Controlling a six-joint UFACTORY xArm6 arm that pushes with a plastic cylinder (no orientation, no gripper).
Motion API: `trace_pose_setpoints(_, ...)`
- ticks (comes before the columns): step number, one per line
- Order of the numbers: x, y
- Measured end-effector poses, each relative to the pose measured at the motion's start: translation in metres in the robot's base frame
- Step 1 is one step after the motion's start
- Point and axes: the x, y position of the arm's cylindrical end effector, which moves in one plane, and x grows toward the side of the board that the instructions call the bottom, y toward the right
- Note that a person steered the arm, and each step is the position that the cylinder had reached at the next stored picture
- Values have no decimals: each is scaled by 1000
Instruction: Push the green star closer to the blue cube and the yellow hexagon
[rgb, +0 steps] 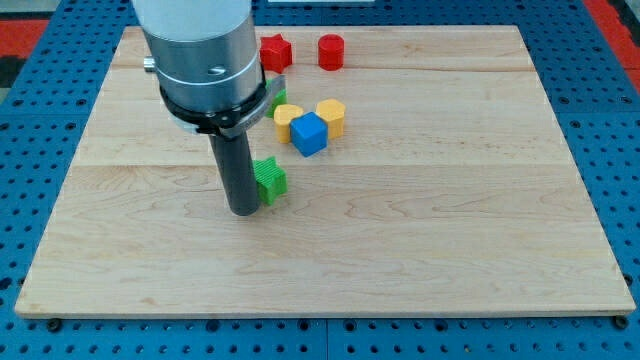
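Single camera only, so I have no second view to compare. It looks down at a slant from beyond the view's bottom edge of the wooden board (400, 250), near enough that the board almost fills the frame; my arm's housing (200, 50) is cut off at the view's top

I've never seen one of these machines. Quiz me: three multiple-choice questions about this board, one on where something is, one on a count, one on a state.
1. Where is my tip relative to the green star?
A. at its left side
B. far to its right
C. at the board's top edge

2. How many red blocks show?
A. one
B. two
C. four

3. The blue cube and the yellow hexagon are:
A. stacked
B. side by side
C. at opposite corners

Answers: 1 A, the rod stands against the star's left. 2 B, a pair near the top. 3 B, they sit next to each other.
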Motion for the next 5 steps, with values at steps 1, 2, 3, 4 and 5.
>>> trace_pose_setpoints(1, 3, -25)
trace_pose_setpoints(2, -5, -58)
trace_pose_setpoints(3, -30, -33)
trace_pose_setpoints(4, -30, 24)
trace_pose_setpoints(5, -30, 56)
